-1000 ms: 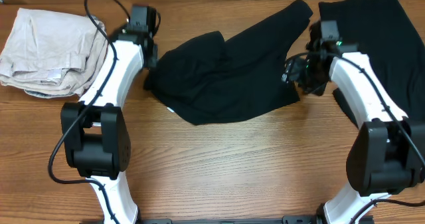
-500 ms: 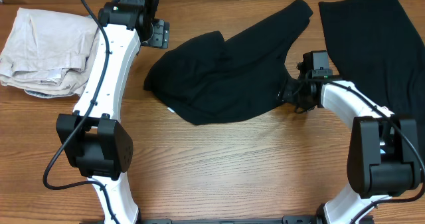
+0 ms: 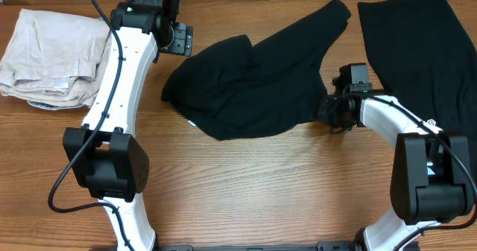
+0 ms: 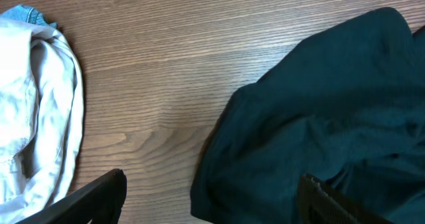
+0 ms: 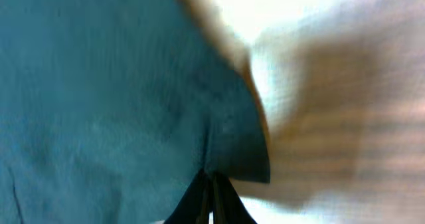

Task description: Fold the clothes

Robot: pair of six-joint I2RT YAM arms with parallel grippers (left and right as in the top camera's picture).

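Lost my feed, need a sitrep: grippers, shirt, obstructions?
Left gripper open, empty, above table. Right gripper shut on T-shirt corner. T-shirt crumpled, unfolded. Nothing blocking; second black garment lies right.

Robot lab bench: wood-grain table (image 3: 246, 184); white, cabled left arm (image 3: 119, 80) and right arm (image 3: 391, 117) mounted at its near edge; black clothes (image 3: 253, 87) spread on its far half.

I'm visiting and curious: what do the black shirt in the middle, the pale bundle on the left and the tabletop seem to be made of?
Black shirt: soft matte knit, likely cotton; it drapes in folds. Pale bundle: thicker woven cloth, creased, with seams. Tabletop: wood or wood-look laminate; grain lines, slight sheen.
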